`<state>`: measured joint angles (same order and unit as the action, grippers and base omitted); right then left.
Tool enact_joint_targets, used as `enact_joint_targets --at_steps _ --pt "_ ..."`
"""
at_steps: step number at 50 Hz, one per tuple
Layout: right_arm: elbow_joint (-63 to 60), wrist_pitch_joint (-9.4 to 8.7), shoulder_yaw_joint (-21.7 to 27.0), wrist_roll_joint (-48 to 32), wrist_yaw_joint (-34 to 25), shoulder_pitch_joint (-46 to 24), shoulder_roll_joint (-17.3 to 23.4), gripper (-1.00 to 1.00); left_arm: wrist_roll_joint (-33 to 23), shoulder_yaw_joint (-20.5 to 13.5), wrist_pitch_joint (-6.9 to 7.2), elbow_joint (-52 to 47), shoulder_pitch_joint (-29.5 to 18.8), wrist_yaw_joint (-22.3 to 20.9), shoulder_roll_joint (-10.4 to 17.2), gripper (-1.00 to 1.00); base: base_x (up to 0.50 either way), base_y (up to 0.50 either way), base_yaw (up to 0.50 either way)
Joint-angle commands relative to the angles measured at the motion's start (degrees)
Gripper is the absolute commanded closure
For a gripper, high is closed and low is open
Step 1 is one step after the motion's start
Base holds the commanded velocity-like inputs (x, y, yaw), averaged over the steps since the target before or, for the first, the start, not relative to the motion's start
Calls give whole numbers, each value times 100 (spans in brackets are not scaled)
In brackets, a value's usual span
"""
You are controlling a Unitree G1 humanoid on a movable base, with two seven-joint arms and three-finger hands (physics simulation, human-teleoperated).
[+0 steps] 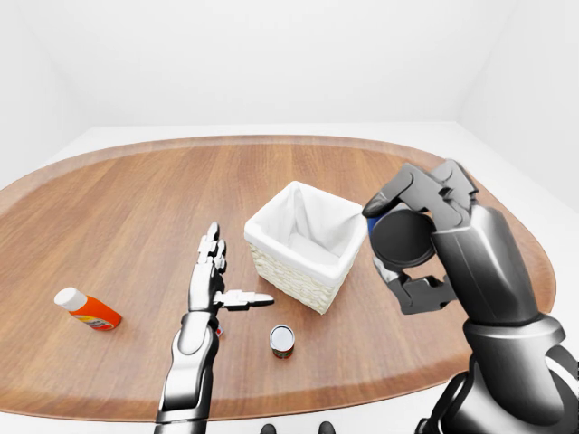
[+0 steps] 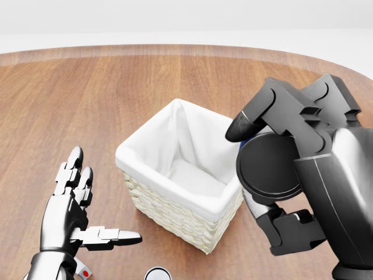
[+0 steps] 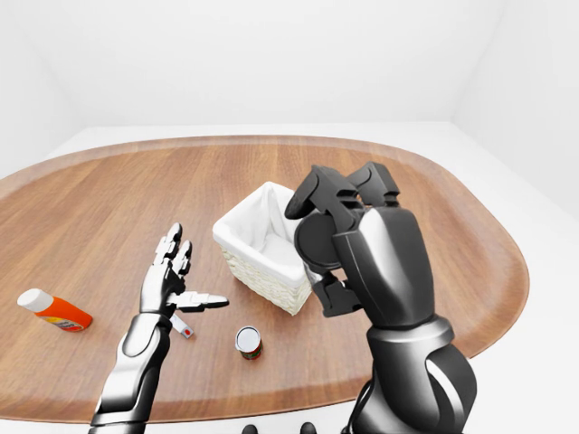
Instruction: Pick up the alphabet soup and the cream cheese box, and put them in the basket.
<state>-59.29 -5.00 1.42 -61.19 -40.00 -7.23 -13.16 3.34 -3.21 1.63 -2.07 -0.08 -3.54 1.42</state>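
Spanning our left-eye view, the oval wooden table (image 1: 118,199) carries the white-lined wicker basket (image 1: 303,246) at centre. Our right hand (image 1: 418,237) curls around the blue-edged alphabet soup can, largely hidden, beside the basket's right rim. Our left hand (image 1: 215,276) hovers spread open. Lower centre stands another small can (image 1: 282,341); an orange white-capped bottle (image 1: 86,308) lies at left.

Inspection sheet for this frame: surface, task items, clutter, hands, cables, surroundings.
Surface: wooden oval table.
Task items: basket upright, white liner, looks empty; soup can held in the right hand, only a blue sliver showing at the palm; cream cheese box not identifiable.
Clutter: another can upright on the table; orange bottle lying at left; small red-and-white item under the left hand.
Hands: left hand open above the table; right hand raised beside the basket, holding the soup can.
Cables: nothing seen.
Surroundings: white walls and floor.
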Motion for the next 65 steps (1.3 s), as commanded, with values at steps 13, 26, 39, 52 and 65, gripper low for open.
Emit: enact_joint_targets --at_steps 13,26,39,52,65 --pt "623 0 -1342 -562 0 -1661 440 100 17 -8 73 -68 0 -4 6 -100 0 0 0" --pt "2105 0 -568 1640 1215 -2335 899 100 17 -13 2 14 -20 -12 6 -100 0 0 0" --pt "4881 0 -182 3757 3028 -2786 1449 100 26 -31 0 26 -33 -9 14 -100 0 0 0" --pt "6064 0 -309 4039 3301 -3007 1461 100 28 -36 -20 48 -43 -1 15 -100 0 0 0" --pt "6540 0 -340 4090 3270 -3007 1449 100 14 -22 10 -8 -20 7 12 -100 0 0 0"
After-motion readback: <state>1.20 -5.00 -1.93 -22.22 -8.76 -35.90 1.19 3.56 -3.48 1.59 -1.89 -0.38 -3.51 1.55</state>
